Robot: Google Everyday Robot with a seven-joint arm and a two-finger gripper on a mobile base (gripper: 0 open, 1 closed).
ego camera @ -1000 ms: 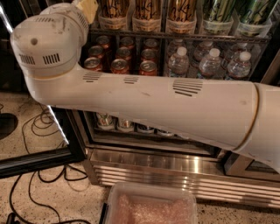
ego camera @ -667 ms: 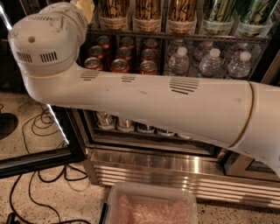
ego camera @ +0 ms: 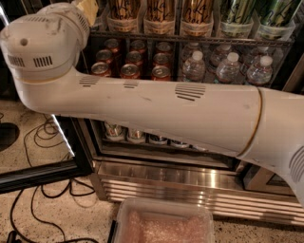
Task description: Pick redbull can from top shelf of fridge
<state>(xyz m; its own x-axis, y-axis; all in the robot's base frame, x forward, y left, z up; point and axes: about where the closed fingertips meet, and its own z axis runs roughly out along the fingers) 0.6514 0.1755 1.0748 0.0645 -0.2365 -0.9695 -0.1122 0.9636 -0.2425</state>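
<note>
Fridge [ego camera: 190, 178], drinks cooler.
Top shelf [ego camera: 190, 39]: 3 gold cans [ego camera: 160, 9], then green cans [ego camera: 237, 12].
Redbull can: not visible, probably behind the arm joint [ego camera: 40, 47] at the left end.
Gripper: out of sight above that joint; state cannot be told.
Handling advice: reach in level and slowly, clear of the tall neighbours.

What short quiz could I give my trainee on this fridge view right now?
1. True or false: the gripper is in view.
2. Beside the red cans stand: A water bottles, B milk cartons, C jars?
3. Fill in: the white arm stretches across the front of the ____.
Key: 1 false, it is out of view; 2 A; 3 fridge.
</note>
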